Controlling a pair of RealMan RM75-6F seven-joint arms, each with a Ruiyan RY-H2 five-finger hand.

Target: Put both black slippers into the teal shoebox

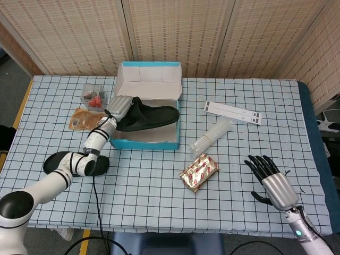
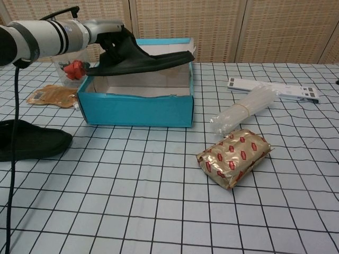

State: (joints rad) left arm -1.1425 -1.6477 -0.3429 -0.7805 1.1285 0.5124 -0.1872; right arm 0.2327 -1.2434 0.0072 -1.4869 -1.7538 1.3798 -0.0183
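Left hand [image 1: 120, 105] grips the toe end of one black slipper [image 1: 149, 118], fingers wrapped around it; the chest view shows the same hold, hand at [image 2: 108, 33], slipper at [image 2: 143, 61], though the fingertips are hidden behind the strap. The slipper hangs above the open teal shoebox [image 1: 145, 142], clear of the floor of the box. Its long axis runs left to right, heel to the right, reaching about to the box's right wall, sole downward and roughly level. The second black slipper [image 1: 74, 162] lies flat on the checked table [image 1: 159, 191], near and left of the box; the left forearm crosses in front of it in the head view, and in the chest view it is cut off by the left frame edge [image 2: 32, 144]. Its long axis is also left to right. Right hand [image 1: 272, 179] sits over the near right corner of the table, fingers spread and holding nothing; it does not appear in the chest view. Gold foil packet [image 2: 235, 157] carries red printed marks, not legible. White strip [image 1: 233, 112] far right of the box has dark markings at its ends, unreadable. The tan pouch [image 1: 89, 120] has a label too small to read.
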